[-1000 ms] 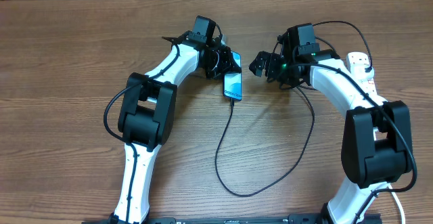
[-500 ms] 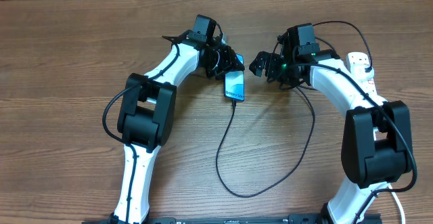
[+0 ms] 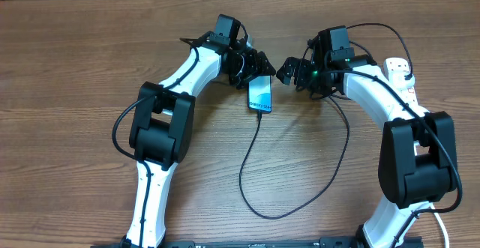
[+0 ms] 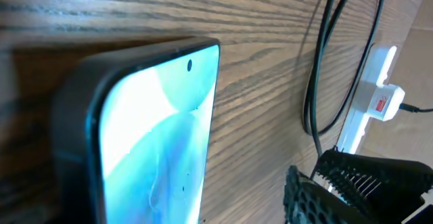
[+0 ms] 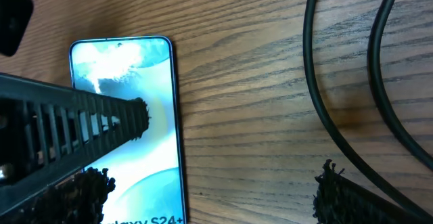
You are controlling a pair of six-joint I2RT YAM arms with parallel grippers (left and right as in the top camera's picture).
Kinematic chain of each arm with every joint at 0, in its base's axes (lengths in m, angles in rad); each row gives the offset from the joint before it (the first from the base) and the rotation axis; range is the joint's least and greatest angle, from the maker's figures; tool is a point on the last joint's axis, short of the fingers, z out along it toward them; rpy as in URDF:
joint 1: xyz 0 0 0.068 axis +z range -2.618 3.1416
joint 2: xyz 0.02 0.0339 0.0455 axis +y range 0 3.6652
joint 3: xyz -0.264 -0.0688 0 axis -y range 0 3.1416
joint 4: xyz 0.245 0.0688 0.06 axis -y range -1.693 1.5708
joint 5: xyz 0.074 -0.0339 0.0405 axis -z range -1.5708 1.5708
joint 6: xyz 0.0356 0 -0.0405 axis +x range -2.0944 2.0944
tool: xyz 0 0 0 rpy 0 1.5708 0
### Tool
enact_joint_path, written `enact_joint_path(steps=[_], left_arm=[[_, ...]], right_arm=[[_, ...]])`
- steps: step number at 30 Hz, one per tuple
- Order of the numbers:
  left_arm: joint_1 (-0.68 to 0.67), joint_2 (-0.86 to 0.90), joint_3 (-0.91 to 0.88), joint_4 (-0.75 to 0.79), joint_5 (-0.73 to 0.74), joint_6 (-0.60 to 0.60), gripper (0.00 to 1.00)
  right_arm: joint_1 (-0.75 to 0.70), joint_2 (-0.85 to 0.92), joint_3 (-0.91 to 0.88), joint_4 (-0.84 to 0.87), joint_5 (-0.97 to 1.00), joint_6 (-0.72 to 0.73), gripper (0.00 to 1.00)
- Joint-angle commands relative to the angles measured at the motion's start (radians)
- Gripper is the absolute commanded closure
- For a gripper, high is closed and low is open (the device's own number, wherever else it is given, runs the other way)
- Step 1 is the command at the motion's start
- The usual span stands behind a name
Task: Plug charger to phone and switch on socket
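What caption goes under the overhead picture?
Left claw and right claw beside the lit phone, black charger cable trailing from it.

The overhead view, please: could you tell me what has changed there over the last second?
The left hand opened its claw wider, and the phone below it shifted a little to the right in the picture. The phone was let go. The right hand, the charger and the socket stayed as they were.
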Motion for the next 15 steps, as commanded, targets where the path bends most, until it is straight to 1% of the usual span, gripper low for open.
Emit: enact_joint_path(steps=[1, 5, 12, 15], left_arm=[[-0.006, 0.033, -0.022, -0.034, -0.108, -0.003, 0.28], [-0.006, 0.033, -0.022, -0.037, -0.109, -0.003, 0.24], [-0.006, 0.033, -0.022, -0.04, -0.113, -0.003, 0.06], [-0.006, 0.033, -0.022, -0.043, -0.114, -0.003, 0.01]], right_arm=[[-0.009, -0.035, 0.023, 0.003, -0.005, 0.003, 0.0], [-0.009, -0.035, 0.023, 0.003, -0.005, 0.004, 0.0], [-0.009, -0.035, 0.023, 0.002, -0.005, 0.003, 0.0], [-0.008, -0.035, 0.023, 0.002, -0.005, 0.003, 0.0]])
